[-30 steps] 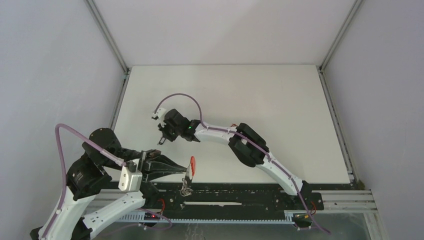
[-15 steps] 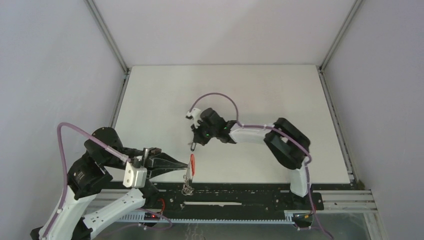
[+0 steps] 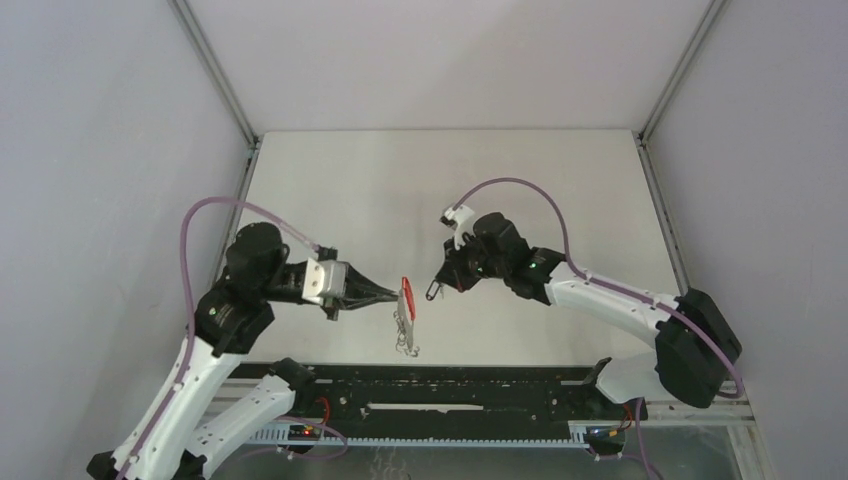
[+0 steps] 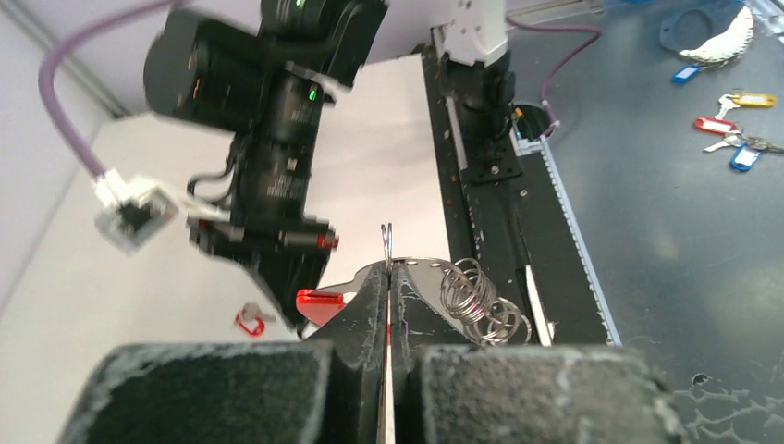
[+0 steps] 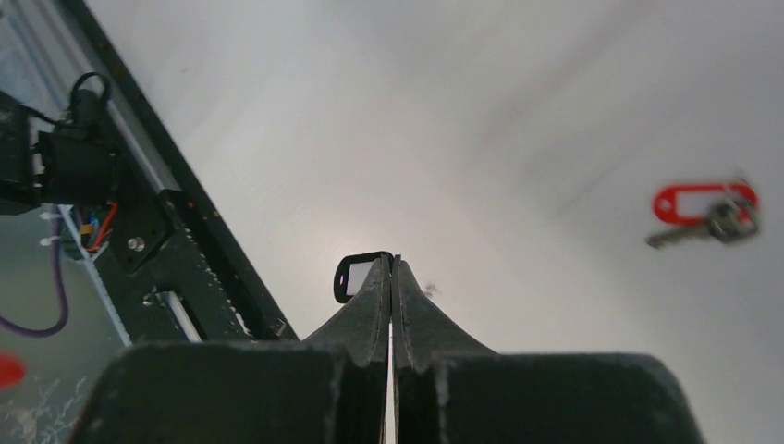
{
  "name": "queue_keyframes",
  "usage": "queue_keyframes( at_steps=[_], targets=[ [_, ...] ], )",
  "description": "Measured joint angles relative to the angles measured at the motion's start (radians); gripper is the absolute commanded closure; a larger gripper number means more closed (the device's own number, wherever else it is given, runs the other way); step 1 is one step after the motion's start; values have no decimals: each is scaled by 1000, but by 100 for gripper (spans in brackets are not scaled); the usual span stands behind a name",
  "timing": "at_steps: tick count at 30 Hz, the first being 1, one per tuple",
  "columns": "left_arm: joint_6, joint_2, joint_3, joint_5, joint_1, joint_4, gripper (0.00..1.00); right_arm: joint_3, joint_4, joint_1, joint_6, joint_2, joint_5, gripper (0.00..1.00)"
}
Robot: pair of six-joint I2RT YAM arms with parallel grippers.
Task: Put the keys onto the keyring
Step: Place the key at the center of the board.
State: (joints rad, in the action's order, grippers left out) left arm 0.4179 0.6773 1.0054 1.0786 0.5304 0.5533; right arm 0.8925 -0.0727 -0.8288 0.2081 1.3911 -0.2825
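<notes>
Red strap [image 3: 407, 296] and its keyring [image 4: 386, 242] sit pinched in the closed left gripper [image 3: 391, 297]; empty coiled rings dangle beneath it. Right gripper [image 3: 438, 288], just beside, is clamped on a small black-framed tag [image 5: 356, 276].

gap left claw [image 3: 393, 297]–right claw [image 3: 438, 286]: narrow | blocked by hanging keyring [image 3: 407, 294] | far table [image 3: 450, 180]: open
</notes>
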Motion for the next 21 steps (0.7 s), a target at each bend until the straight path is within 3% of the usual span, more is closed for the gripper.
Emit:
queue_keyframes(
  at_steps=[9,21],
  targets=[
    [6,167,-42,19,-87,-52,100,-15,-190,65,-52,-14,107,95],
    [19,179,-42,26,-90,-60,100,-113,-150,67,-48,117,132,79]
  ],
)
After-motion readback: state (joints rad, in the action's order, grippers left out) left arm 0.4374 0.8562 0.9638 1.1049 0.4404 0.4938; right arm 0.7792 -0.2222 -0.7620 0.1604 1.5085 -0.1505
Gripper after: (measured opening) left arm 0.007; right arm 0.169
